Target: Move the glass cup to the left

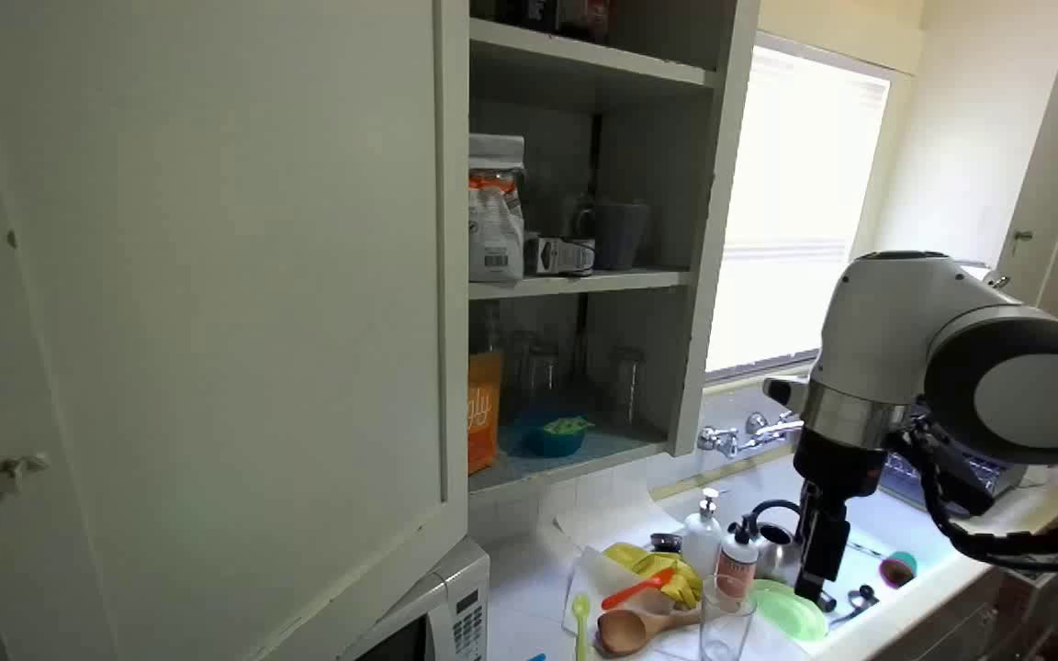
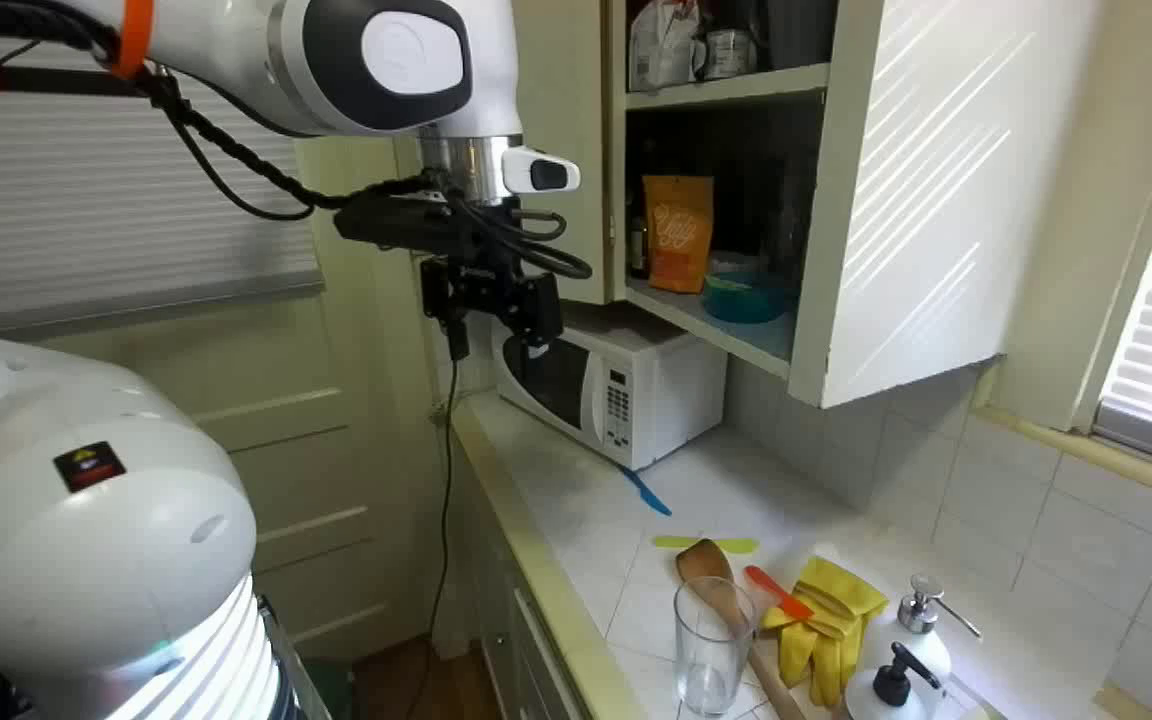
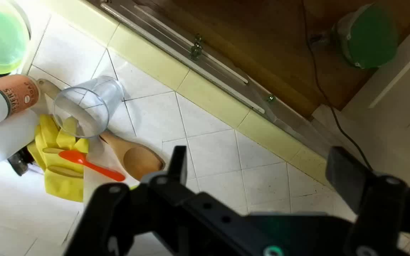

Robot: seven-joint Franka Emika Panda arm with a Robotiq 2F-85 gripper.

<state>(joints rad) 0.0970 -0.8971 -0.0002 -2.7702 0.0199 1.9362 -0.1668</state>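
Observation:
A clear glass cup [image 1: 726, 624] stands upright on the counter near its front edge. It also shows in an exterior view [image 2: 711, 650] and in the wrist view [image 3: 109, 94], left of the jaws. Its base is cut off in one picture. Several clear glasses [image 1: 625, 386] stand inside the lower cabinet shelf, dim and hard to make out. My gripper [image 2: 496, 340] hangs in the air above the counter, well apart from the cup, in front of the microwave. In the wrist view the gripper [image 3: 258, 170] is wide open with nothing between its fingers.
A wooden spoon [image 3: 139, 160], yellow gloves [image 3: 62, 177], an orange spoon [image 3: 91, 165] and soap bottles [image 3: 16, 94] lie or stand around the cup. A microwave [image 2: 676, 390] is farther along. The open cabinet shelf holds a blue bowl [image 1: 552, 442] and an orange bag [image 2: 678, 235].

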